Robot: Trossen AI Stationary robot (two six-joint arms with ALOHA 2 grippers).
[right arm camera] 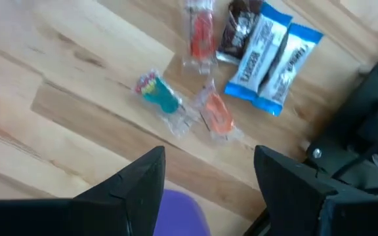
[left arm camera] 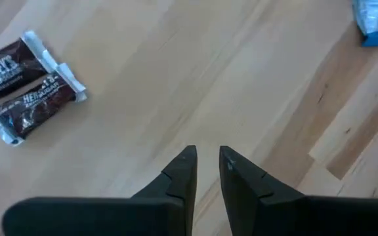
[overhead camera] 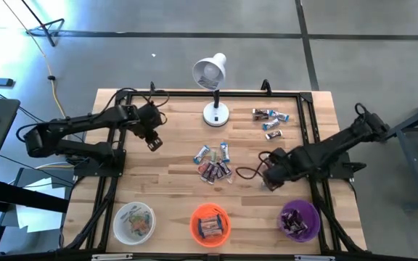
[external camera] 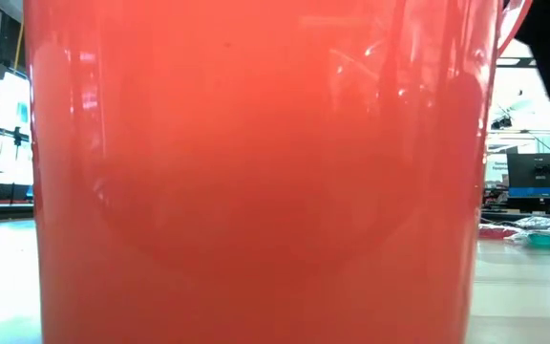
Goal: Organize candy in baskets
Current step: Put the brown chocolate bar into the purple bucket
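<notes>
Candy [overhead camera: 213,162] lies mostly in a loose heap at the middle of the tabletop [overhead camera: 173,174], with a smaller cluster [overhead camera: 271,122] toward the far right corner; none of it is in either set of jaws.

The left gripper [left arm camera: 207,172] hangs over bare wood near the far left part of the tabletop. Its jaws stand only a narrow slit apart and hold nothing. Two dark brown bars [left arm camera: 25,88] lie off to one side of it and a blue wrapper [left arm camera: 376,19] farther off. With so thin a gap, a descent onto a bar would likely press down on the wrapper rather than straddle it, and could shove it along the wood.

The right gripper [right arm camera: 209,174] sits just right of the middle heap with its jaws spread wide and empty. Ahead of it lie two blue bars [right arm camera: 274,56], a dark one, and several clear-wrapped orange and teal sweets [right arm camera: 159,95]. They sit so close together that closing here may catch two kinds at once, or pinch only a slippery wrapper tail that slides out on the lift.

Along the near edge stand the white basket [overhead camera: 133,221], orange basket [overhead camera: 210,222] and purple basket [overhead camera: 299,220], each already holding some pieces. A mixed grab would probably put a sweet in the wrong basket. The desk lamp [overhead camera: 212,87] stands at the far edge, close enough that a wide sweep of the left arm might clip it.
</notes>
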